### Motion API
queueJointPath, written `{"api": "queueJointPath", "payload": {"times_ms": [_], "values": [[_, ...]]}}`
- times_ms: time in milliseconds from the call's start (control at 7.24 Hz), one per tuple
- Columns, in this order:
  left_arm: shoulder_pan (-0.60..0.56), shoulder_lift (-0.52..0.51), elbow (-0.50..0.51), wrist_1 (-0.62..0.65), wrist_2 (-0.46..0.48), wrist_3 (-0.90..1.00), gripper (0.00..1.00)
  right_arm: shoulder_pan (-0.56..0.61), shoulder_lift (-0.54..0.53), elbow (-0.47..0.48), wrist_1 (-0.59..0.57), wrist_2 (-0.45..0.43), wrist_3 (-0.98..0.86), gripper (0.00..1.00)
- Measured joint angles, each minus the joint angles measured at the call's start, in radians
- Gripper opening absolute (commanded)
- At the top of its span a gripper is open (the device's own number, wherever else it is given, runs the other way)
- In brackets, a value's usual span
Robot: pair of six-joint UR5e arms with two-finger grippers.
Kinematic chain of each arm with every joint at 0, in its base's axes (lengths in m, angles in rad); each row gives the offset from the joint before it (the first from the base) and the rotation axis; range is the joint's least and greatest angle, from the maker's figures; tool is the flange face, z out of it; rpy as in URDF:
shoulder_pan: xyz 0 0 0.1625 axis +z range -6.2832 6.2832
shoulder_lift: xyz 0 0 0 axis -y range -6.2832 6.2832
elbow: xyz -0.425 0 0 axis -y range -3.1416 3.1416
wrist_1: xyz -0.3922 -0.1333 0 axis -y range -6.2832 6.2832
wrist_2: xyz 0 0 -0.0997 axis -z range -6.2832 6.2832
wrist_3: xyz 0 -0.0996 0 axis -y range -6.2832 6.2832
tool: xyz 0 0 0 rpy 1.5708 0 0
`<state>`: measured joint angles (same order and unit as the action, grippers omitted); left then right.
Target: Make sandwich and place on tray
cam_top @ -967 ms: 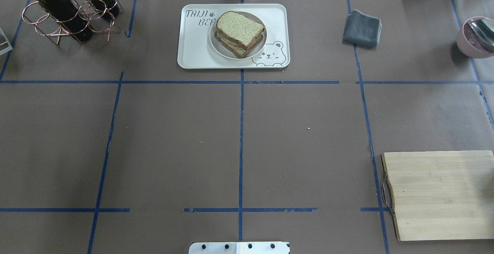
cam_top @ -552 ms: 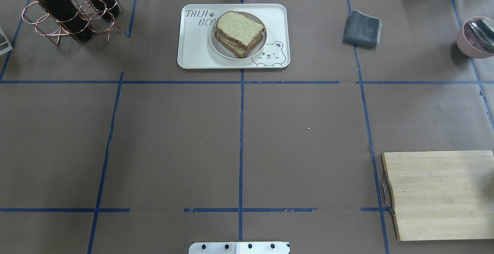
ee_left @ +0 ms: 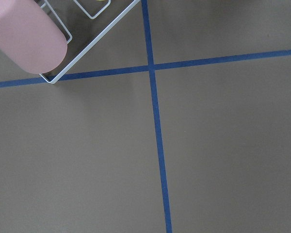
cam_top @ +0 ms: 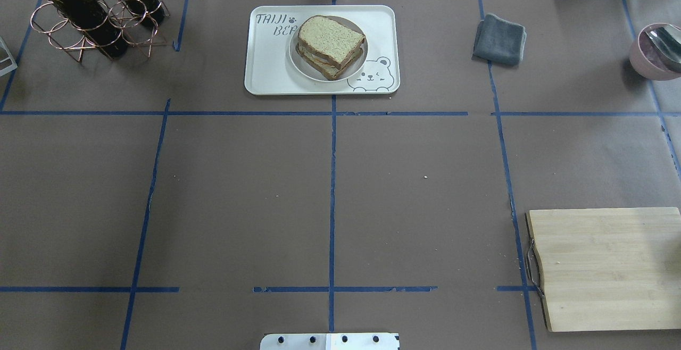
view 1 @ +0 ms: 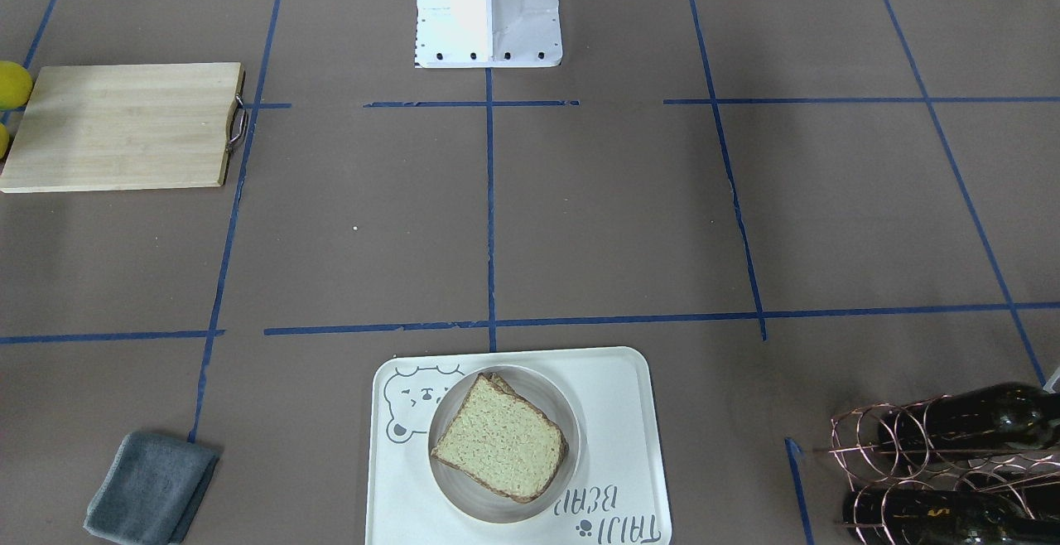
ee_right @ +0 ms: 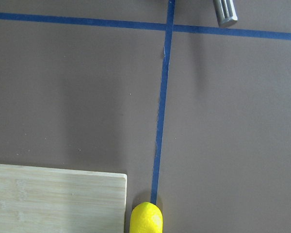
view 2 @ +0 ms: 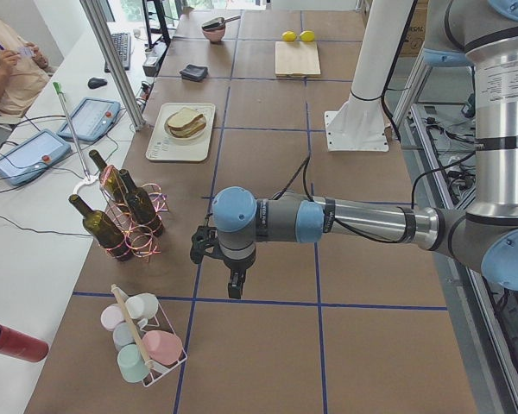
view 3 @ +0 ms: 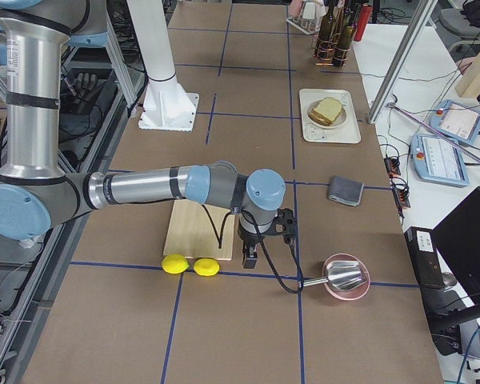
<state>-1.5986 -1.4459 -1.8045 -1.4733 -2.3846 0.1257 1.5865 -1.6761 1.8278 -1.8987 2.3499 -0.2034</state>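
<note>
The sandwich (cam_top: 331, 47), two speckled tan slices stacked with a pale filling at the edge, sits on a small round plate (cam_top: 300, 67) on the cream tray (cam_top: 266, 76) with the bear drawing, at the far middle of the table. It also shows in the front-facing view (view 1: 501, 439) on the tray (view 1: 629, 412). My left gripper (view 2: 233, 289) hangs over the table's left end, far from the tray. My right gripper (view 3: 248, 258) hangs by the cutting board's corner at the right end. I cannot tell whether either is open or shut.
A wooden cutting board (cam_top: 606, 267) lies at the near right, with two lemons (view 3: 174, 263) beyond it. A grey cloth (cam_top: 499, 39) and a pink bowl with a spoon (cam_top: 654, 52) are at the far right. A wire bottle rack (cam_top: 90, 15) stands at the far left; a cup basket (view 2: 142, 345) sits near the left gripper.
</note>
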Motion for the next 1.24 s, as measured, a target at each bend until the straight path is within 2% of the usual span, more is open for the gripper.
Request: {"api": "queueJointPath", "payload": {"times_ms": [414,967,1243], "values": [[0.003,-0.060,0.101,-0.053,-0.022,0.001,1.00,-0.001,0.000,-0.007,0.042,0.001,0.007,1.00],[0.005,-0.073,0.093,-0.065,-0.015,0.000,1.00,-0.007,-0.001,-0.014,0.075,0.003,0.024,1.00],[0.006,-0.071,0.086,-0.065,-0.017,-0.007,1.00,-0.016,0.000,-0.019,0.082,0.008,0.089,1.00]]}}
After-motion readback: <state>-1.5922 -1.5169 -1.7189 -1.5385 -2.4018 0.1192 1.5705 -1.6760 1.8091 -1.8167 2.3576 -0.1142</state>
